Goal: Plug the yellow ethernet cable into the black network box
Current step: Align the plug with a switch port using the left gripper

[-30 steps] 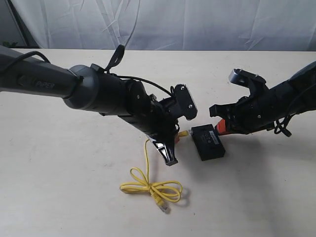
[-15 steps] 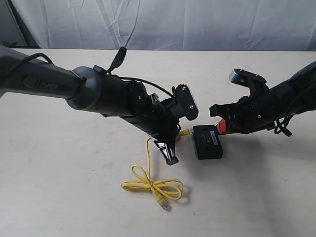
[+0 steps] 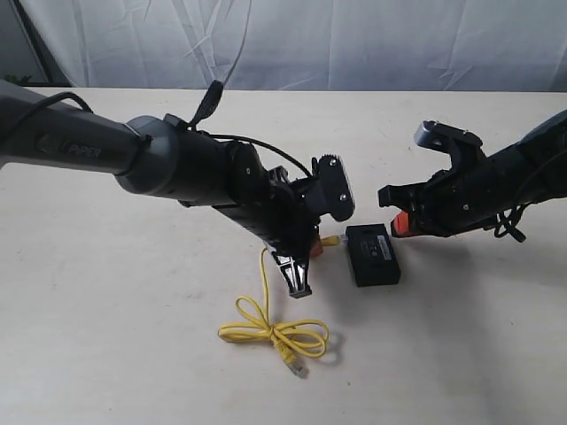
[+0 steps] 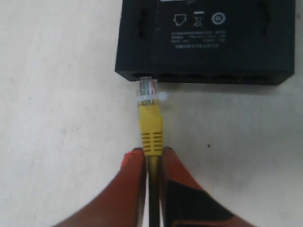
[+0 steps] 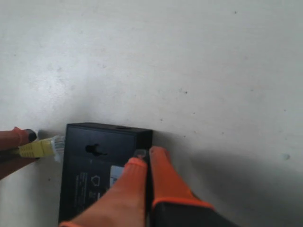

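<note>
The black network box (image 3: 372, 254) lies flat on the table, label side up (image 4: 203, 42). My left gripper (image 4: 152, 152) is shut on the yellow ethernet cable (image 4: 150, 124) just behind its boot. The clear plug (image 4: 147, 88) sits at the mouth of an end port in the box's side, only its tip in. The rest of the cable lies in loops (image 3: 275, 332) nearer the front, its other plug (image 3: 291, 363) free. My right gripper (image 5: 147, 155) is shut with nothing between its fingers, its orange tips resting at the box's (image 5: 94, 156) opposite edge.
The pale tabletop (image 3: 461, 354) carries nothing else near the box. A white curtain (image 3: 354, 44) hangs behind the table's far edge. The left arm's thick black body (image 3: 177, 168) reaches in over the table's left half.
The box has turned slightly and now sits squarer to the plug. The left gripper has shifted a little with the plug at the port. The right gripper has edged back a touch.
</note>
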{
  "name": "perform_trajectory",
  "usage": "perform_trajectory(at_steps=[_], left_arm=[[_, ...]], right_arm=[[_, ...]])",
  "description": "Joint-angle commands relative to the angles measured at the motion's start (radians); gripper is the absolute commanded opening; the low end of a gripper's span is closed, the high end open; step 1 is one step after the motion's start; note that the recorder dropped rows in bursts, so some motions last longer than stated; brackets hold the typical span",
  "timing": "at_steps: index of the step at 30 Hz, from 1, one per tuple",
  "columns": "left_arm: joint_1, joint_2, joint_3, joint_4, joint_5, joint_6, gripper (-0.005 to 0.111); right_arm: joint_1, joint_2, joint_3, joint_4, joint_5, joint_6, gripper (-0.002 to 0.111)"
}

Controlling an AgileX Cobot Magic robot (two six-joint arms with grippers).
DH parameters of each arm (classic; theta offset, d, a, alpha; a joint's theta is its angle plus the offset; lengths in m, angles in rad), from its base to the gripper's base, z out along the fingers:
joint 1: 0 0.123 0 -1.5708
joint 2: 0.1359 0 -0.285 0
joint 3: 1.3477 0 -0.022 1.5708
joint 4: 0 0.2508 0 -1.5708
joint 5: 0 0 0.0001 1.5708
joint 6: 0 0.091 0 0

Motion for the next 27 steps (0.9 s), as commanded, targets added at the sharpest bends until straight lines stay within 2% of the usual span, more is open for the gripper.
perform_trajectory(at_steps=[1,5,16,22,27], left_arm=[[0.008,0.004,0.009,-0.035,0.067,0.092,0.000],[0.008,0.004,0.009,-0.112,0.064,0.165,0.000],[0.008,0.014,0.009,-0.116,0.007,0.179,0.000],[0.008,0.014,0.009,-0.146,0.078,0.226,0.000],[0.008,0.014,0.009,-0.197,0.082,0.292,0.000]], right_arm=[[0.000,0.000,-0.001,-0.004,-0.004,-0.005,0.000],[0.000,0.011,-0.001,0.000,0.007,-0.005,0.000],[0.000,0.019,-0.001,0.012,0.016,-0.007,0.000],[0.000,0.019,-0.001,0.016,0.016,-0.009,0.000],[0.000,0.019,-0.001,0.016,0.016,-0.009,0.000]])
